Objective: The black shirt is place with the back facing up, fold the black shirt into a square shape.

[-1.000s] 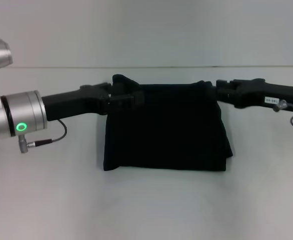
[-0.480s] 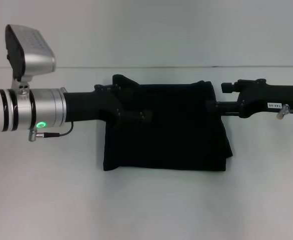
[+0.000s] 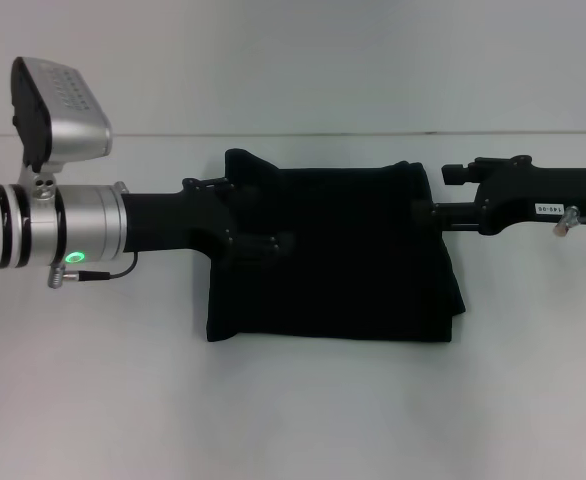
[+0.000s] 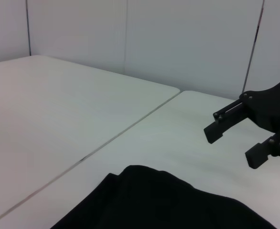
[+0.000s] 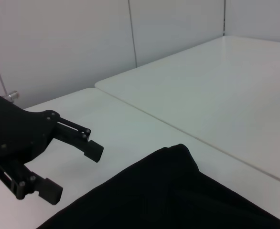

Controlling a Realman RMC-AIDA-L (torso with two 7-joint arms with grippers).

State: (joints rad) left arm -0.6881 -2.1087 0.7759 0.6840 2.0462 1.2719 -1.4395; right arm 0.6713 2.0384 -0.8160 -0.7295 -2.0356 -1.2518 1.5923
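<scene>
The big soft black shirt [image 3: 333,255] lies folded into a near square on the white table [image 3: 293,410], so the left gripper [image 3: 263,240] and right gripper [image 3: 425,212] hang over its far corners, fingers apart, holding nothing.

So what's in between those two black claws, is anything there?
In the head view only the folded black shirt lies between the left gripper and the right gripper, on the white table; both reach over its far corners.
</scene>
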